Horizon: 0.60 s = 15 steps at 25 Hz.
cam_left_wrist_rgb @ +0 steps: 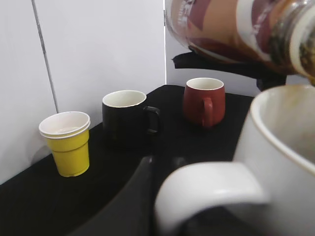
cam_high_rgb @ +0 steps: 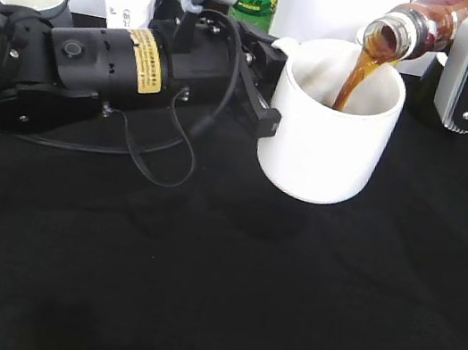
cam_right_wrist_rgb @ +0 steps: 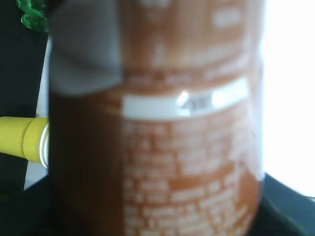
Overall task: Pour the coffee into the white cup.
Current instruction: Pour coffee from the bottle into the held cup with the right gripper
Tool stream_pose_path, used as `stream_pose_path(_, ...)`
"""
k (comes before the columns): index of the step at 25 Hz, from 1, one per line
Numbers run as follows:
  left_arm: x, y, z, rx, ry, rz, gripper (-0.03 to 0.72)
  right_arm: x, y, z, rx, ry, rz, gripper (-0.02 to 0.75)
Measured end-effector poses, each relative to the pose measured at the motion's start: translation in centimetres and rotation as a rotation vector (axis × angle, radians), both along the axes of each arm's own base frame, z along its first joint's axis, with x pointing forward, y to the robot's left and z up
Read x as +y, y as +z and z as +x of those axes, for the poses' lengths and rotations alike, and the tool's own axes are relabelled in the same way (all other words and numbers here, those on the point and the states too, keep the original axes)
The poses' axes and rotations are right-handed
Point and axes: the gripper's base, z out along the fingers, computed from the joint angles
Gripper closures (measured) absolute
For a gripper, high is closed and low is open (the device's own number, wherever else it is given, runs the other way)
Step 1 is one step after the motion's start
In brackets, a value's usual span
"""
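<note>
You've got open black tabletop (cam_high_rgb: 265,307) across the whole front. Left of the white cup (cam_high_rgb: 326,141), the left arm (cam_high_rgb: 98,70) blocks the way. Above its rim, the tilted coffee bottle (cam_high_rgb: 423,27) crowds the opening.

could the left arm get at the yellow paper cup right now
Probably not freely: the left gripper sits at the white cup's handle, seemingly steadying it during the pour. The yellow cup itself stands unobstructed.
</note>
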Motion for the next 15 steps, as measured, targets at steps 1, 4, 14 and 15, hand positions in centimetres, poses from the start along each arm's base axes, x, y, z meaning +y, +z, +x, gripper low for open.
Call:
stream_pose_path(1,-0.01,-0.02,-0.02,-0.001,-0.003,0.003,0.624,0.0,0.0,0.0,-0.002,0.0,-0.004,0.22)
stream_pose_path(4,-0.09,-0.11,-0.19,-0.005,-0.024,0.016,0.624,-0.01,0.04,0.02,-0.013,0.001,-0.019,0.22)
stream_pose_path(14,-0.08,-0.13,-0.2,0.007,-0.026,0.012,0.624,-0.12,0.21,0.1,-0.007,-0.018,0.025,0.22)
stream_pose_path(15,0.09,-0.11,-0.02,0.011,-0.016,0.008,0.624,-0.11,0.2,0.1,0.017,-0.02,0.064,0.22)
